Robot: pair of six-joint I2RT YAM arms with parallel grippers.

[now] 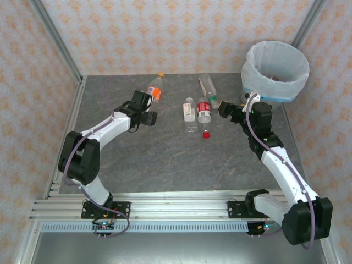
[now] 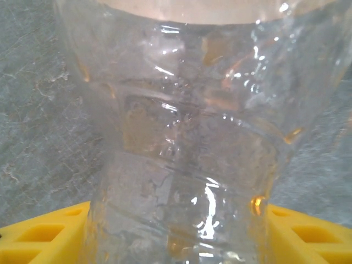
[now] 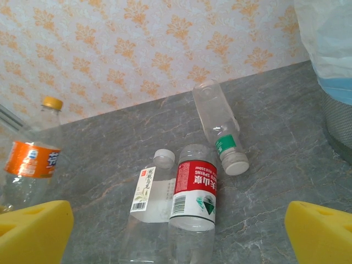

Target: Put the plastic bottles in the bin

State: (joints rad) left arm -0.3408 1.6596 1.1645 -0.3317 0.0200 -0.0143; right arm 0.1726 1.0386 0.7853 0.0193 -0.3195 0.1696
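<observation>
An orange-labelled plastic bottle point(image 1: 155, 90) with an orange cap is held up over the back left of the table. My left gripper point(image 1: 148, 105) is shut on its clear lower body point(image 2: 181, 137), and the yellow pads point(image 2: 44, 236) press both sides. Three more plastic bottles lie mid-table: a white-labelled one point(image 1: 190, 114), a red-labelled one point(image 1: 204, 111) and a green-labelled one point(image 1: 208, 87). My right gripper point(image 1: 227, 110) stands open just right of them, its pads point(image 3: 322, 234) wide apart, with nothing between them. The bin point(image 1: 275, 71), lined with a white bag, stands at the back right.
Patterned walls close off the back and both sides of the grey table point(image 1: 165, 159). The bin's wall point(image 3: 330, 55) rises close on the right in the right wrist view. The orange-labelled bottle point(image 3: 30, 165) shows at the far left there.
</observation>
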